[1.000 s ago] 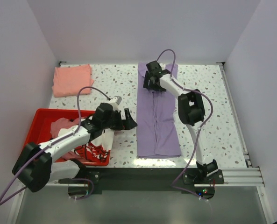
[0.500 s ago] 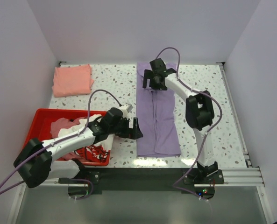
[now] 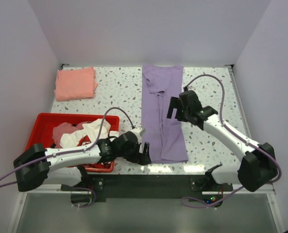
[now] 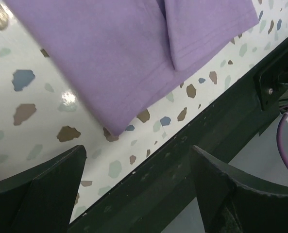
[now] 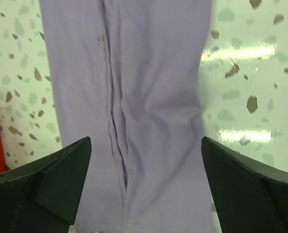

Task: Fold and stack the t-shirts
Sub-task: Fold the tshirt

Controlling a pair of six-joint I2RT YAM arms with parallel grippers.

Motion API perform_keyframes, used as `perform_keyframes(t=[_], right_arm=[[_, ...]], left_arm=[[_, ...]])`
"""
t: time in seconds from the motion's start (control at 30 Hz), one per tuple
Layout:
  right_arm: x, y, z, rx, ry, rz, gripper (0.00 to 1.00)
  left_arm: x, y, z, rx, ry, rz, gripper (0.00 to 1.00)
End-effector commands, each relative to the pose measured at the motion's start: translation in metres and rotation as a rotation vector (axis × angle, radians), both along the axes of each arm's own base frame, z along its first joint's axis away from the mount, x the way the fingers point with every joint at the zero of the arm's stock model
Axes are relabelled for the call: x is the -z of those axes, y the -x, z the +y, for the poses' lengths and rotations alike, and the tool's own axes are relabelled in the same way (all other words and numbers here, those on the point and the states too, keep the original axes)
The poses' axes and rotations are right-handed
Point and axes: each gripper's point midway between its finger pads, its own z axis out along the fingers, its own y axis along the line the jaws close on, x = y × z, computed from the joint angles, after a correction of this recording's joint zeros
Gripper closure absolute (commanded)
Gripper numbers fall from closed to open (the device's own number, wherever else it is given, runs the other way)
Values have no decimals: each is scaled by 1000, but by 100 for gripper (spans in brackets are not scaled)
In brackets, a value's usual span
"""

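Note:
The lavender-purple t-shirt (image 3: 162,114) lies as a long strip, sides folded in, from the table's back to its front edge. A folded salmon-pink t-shirt (image 3: 76,83) lies at the back left. White, red-printed and dusty pink tees (image 3: 85,133) are heaped in the red tray. My left gripper (image 3: 144,153) is open and empty, low at the purple shirt's near left corner (image 4: 119,73). My right gripper (image 3: 174,108) is open and empty, above the shirt's middle right edge; its wrist view shows the centre fold (image 5: 134,111) between the fingers.
The red tray (image 3: 46,119) stands at the front left. A black rail (image 4: 192,160) runs along the table's front edge, just beside my left gripper. White walls close in the table on three sides.
My left gripper has moved forward and right, from the tray to the shirt's near left corner. My right gripper has moved from the shirt's collar end toward the front, to its middle.

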Motion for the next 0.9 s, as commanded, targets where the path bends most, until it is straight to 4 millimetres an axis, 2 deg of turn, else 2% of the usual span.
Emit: perform_keyframes(t=[0.0, 0.07, 0.1, 0.23, 0.37, 0.4, 0.5, 0.53, 0.6, 0.67, 0.7, 0.73, 0.87], right_arm=[[2, 20, -15, 78, -41, -21, 1], [-2, 31, -19, 70, -55, -38, 1], [8, 39, -24, 71, -46, -18, 1], [21, 63, -37, 59, -8, 30, 1], [31, 76, -44, 50, 22, 67, 1], [33, 79, -46, 57, 26, 79, 1], [39, 84, -53, 113, 28, 102, 1], [40, 86, -55, 129, 29, 110, 1], [45, 91, -53, 106, 36, 139, 1], [53, 99, -44, 33, 28, 191, 1], [56, 104, -46, 18, 45, 214, 1], [59, 109, -48, 17, 59, 243, 1], [68, 138, -17, -113, 13, 329, 1]], left_arm=[[5, -1, -6, -57, 4, -2, 10], [9, -4, -7, -73, -9, -11, 16], [10, -8, -8, -83, -11, -19, 18], [14, -14, -11, -101, -31, -32, 25], [21, -16, -15, -84, -58, -25, 31], [23, -16, -18, -73, -67, -20, 34], [31, -11, -19, -48, -88, 6, 55], [32, -10, -19, -48, -91, 10, 59], [34, -9, -16, -53, -93, 12, 66], [35, -9, -16, -56, -91, 11, 88], [34, -10, -17, -55, -90, 8, 100], [35, -9, -16, -56, -96, 10, 100], [39, -11, -3, -81, -152, 4, 100]])
